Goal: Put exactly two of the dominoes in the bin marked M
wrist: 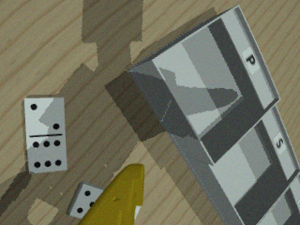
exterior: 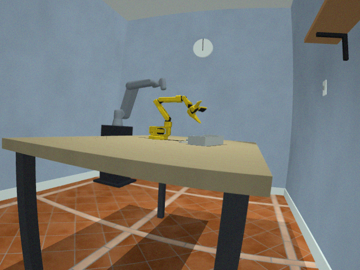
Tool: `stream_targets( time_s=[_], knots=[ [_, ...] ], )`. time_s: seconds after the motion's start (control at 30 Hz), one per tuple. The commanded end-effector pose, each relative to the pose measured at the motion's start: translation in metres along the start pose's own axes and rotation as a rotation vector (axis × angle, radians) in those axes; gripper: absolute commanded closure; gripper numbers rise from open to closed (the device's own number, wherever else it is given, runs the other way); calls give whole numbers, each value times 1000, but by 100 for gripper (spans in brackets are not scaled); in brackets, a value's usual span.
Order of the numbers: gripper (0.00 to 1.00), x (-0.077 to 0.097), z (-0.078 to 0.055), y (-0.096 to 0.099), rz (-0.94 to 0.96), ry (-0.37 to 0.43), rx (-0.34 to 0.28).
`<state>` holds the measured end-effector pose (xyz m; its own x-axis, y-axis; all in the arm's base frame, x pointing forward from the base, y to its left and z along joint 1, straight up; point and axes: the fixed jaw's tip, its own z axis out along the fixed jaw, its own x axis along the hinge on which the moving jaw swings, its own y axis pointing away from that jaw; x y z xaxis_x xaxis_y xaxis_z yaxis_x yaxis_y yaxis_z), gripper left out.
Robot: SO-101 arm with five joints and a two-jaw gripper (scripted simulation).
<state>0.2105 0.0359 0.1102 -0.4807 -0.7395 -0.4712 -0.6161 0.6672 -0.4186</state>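
In the wrist view, the grey bin row [wrist: 206, 107] carries small white tags on its far rim: the first compartment [wrist: 197, 82] reads "P" [wrist: 251, 60], and the next compartment [wrist: 247, 169], nearer and to the right, reads "S" [wrist: 279, 144]. The domino [wrist: 45, 134] at left shows two pips above its line and six below. Other dominoes are partly hidden.

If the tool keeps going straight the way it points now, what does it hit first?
Probably bare wooden table top beside the small white domino nearest the yellow tool; depth is unclear. The tool is open and empty.
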Motion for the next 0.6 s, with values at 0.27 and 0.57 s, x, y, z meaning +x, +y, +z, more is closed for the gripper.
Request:
stream_targets(
  time_s=[0.27, 0.57],
  knots=[
    [0, 4, 0, 3, -104, 31, -31],
    [0, 8, -1, 6, -154, 56, -61]
  ],
)
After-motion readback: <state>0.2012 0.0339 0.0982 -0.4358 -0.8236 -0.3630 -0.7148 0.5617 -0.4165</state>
